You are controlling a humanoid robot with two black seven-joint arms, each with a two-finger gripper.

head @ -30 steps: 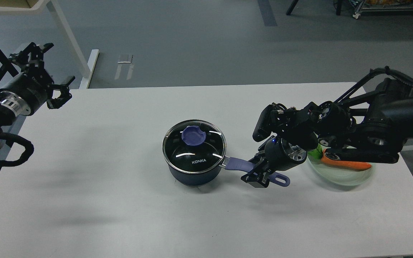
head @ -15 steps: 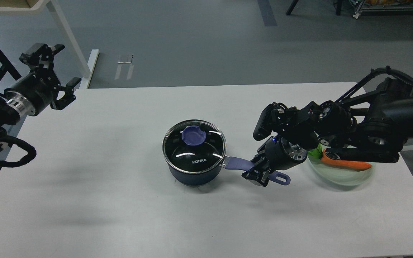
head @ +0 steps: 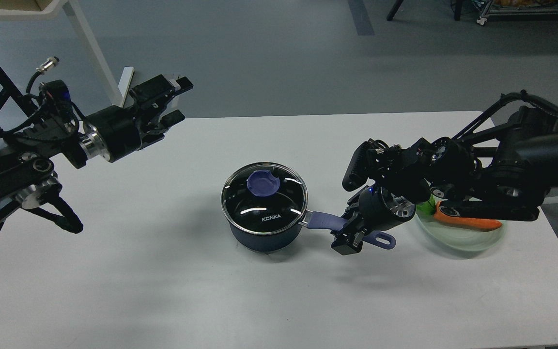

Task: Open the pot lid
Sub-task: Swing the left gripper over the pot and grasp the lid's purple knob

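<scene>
Head view: white table (head: 162, 271) on grey floor (head: 269, 58); right hand (head: 351, 232) grips pot handle (head: 325, 222), left hand (head: 170, 102) seemingly parted.

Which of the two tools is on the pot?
The right tool: it is closed on the pot handle beside the glass lid. The left tool hovers open over the table's far left, touching nothing.

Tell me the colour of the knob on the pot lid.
Blue-purple; the knob shows best in the head view.
</scene>
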